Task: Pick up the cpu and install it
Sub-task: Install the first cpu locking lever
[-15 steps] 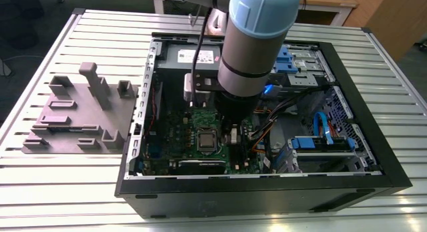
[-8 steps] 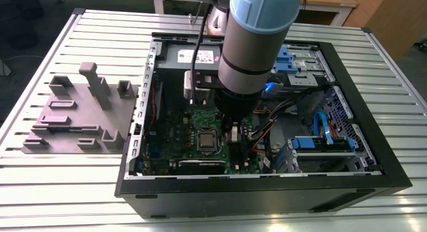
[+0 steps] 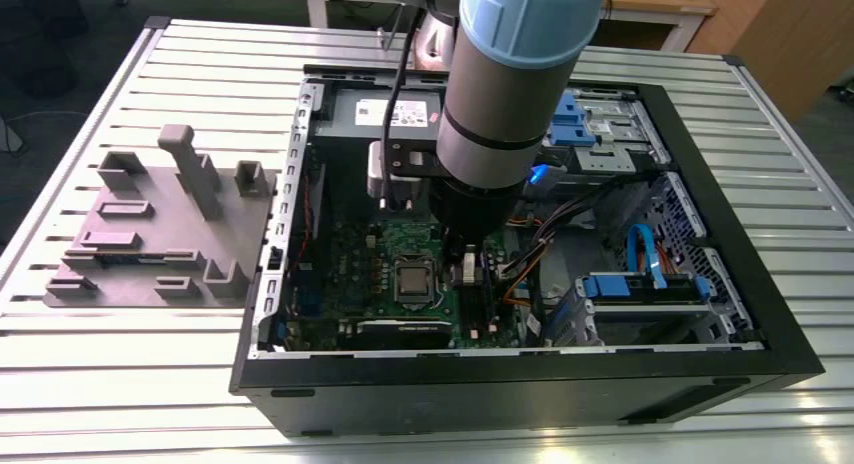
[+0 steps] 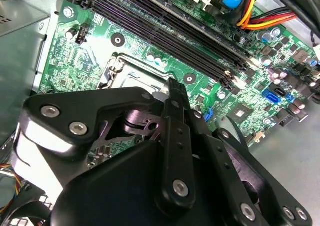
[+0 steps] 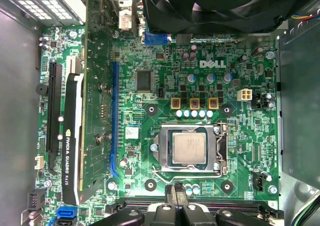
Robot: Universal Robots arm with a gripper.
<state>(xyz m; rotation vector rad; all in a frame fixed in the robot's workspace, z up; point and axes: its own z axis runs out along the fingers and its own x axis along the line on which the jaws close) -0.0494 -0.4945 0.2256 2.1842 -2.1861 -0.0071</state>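
CPU [image 5: 188, 147], its silver-grey top facing up, lies flat inside the metal socket frame [image 5: 159, 148] on the green motherboard [image 5: 240, 151]. In the exterior view the socket frame [image 3: 414, 279] sits low in the open computer case [image 3: 747, 314], which stands on the slatted metal table [image 3: 120, 384].

The arm reaches straight down into the case. Its gripper [image 3: 467, 269] hangs just to the exterior view's right of the socket. In both wrist views the gripper [image 5: 176, 190] [image 4: 172, 85] comes to a single narrow tip. The fingers are drawn together with nothing between them. That tip is near the socket's edge on the side of the long black memory slots [image 4: 165, 30], apart from the chip.

A grey moulded fixture [image 3: 160, 234] rests on the table beside the case.
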